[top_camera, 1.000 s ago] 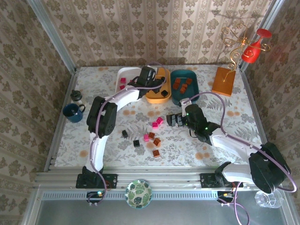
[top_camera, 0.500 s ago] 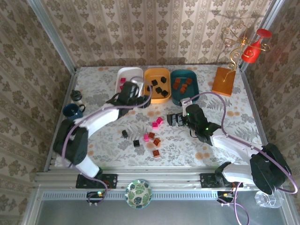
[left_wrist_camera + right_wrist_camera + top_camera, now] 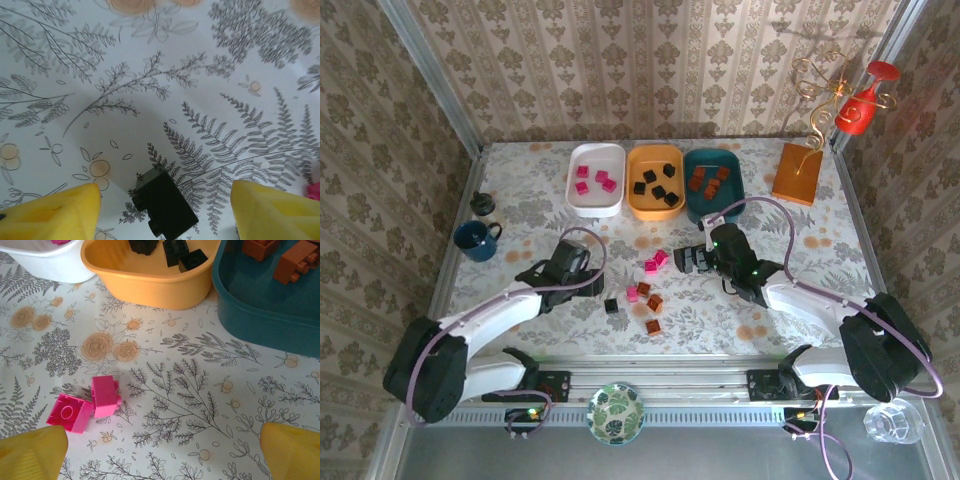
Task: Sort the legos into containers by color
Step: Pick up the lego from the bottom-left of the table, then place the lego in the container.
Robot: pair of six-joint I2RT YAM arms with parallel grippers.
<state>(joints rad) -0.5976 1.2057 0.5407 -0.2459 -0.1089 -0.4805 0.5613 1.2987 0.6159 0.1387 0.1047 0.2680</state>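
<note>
Table [image 3: 535,205] | white tray [image 3: 595,204]: pink legos [image 3: 603,179] | orange tray [image 3: 642,206]: black [image 3: 660,192] | teal tray [image 3: 722,206]: brown [image 3: 711,185]

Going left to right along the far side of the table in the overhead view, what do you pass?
White plastic tray → orange plastic tray → dark teal plastic tray → flat orange square stand.

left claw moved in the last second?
Yes. Left claw pulled back from the orange tray toward the near table edge, now over a black lego.
</note>
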